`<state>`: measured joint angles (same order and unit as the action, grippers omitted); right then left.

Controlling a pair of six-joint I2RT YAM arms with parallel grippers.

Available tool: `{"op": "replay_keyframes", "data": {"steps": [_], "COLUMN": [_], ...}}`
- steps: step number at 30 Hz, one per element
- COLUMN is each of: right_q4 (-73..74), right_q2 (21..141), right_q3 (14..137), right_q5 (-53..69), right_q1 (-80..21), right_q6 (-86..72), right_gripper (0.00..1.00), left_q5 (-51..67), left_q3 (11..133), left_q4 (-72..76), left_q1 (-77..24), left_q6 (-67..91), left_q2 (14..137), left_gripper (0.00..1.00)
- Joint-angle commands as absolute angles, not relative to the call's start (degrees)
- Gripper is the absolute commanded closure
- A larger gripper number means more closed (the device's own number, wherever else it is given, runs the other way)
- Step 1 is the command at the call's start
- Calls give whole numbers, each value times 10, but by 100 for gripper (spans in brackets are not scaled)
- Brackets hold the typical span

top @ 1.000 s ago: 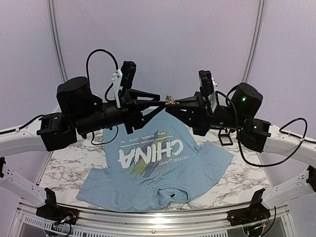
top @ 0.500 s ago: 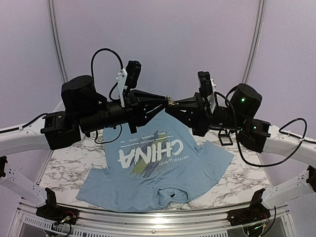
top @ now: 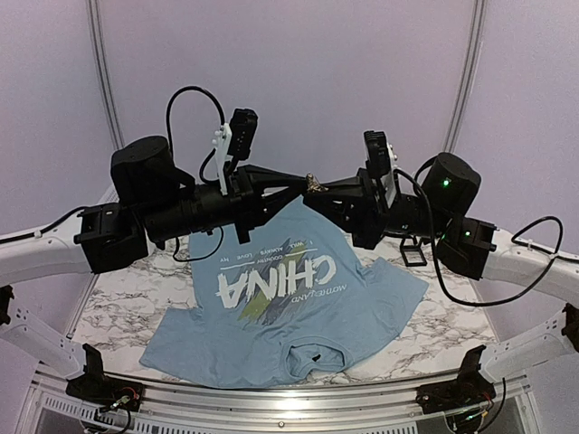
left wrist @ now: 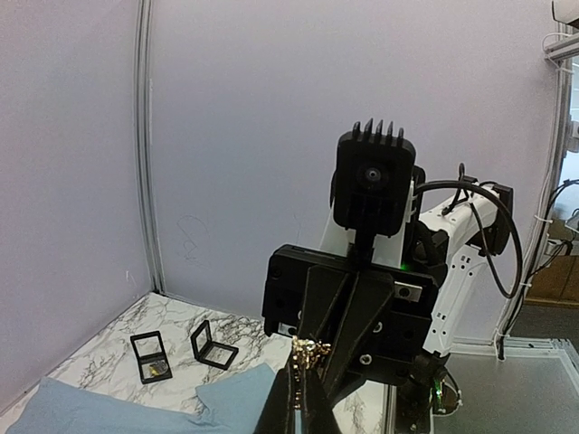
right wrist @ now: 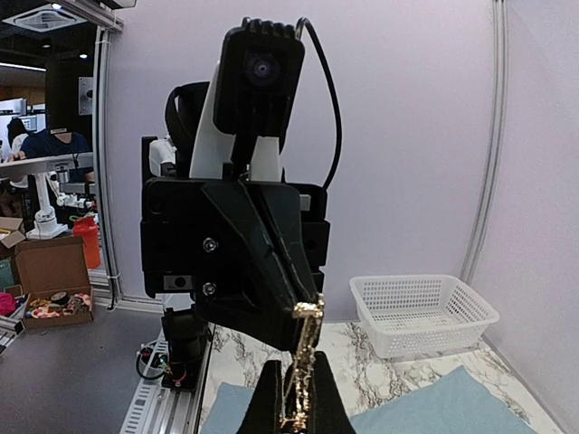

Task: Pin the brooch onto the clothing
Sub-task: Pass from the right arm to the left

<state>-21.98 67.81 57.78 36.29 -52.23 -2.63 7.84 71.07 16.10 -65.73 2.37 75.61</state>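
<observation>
The left tool (top: pixel 303 187) is closed tightly on the small gold brooch (top: pixel 313 183). The right tool (top: pixel 321 191) is closed on the same brooch from the opposite side, so it is held in the air between the two tips. Below it, the light blue T-shirt (top: pixel 298 312) is laid on the marble worktop (top: pixel 118 307). Two open black cases (left wrist: pixel 150 355) are seen beside the shirt.

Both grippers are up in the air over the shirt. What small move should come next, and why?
Probably the left gripper should keep hold of the brooch while the right one opens and lets go, to hand it over. It and the right gripper are both shut on the brooch in mid-air, above the blue T-shirt, which is not yet pinned.
</observation>
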Motion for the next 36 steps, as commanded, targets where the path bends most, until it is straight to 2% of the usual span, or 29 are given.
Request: {"op": "replay_keyframes", "data": {"steps": [1,5,7,13,16,24,25,28,30,33,36], "right_q4": [-201,-199,-196,-187,-185,-175,-168,-125,-88,-17,26], "right_q2": [675,675,675,677,676,672,670,658,646,623,601], "right_q3": [585,586,588,594,594,594,594,591,586,582,575], "right_q5": [372,382,387,398,396,390,388,368,339,294,260], "right_q1": [-531,-531,-531,-531,-530,-530,-530,-530,-529,-525,-520], "right_q6": [-12,-1,-1,14,15,24,29,59,92,131,153], "right_gripper": [100,100,100,100,100,99,91,59,42,31,29], "left_q5": [76,124,144,148,148,125,111,42,-12,-99,-213], "left_q3": [701,705,709,712,712,697,692,675,671,692,718], "left_q4": [174,174,174,174,173,170,169,153,123,42,-52], "left_q1": [-658,-658,-658,-658,-658,-658,-658,-658,-658,-668,-711], "left_q6": [17,17,22,22,22,15,9,-32,-75,-155,-272], "left_q2": [744,748,755,756,756,747,742,719,703,694,705], "left_gripper": [100,100,92,88,100,100,100,100,100,100,100]}}
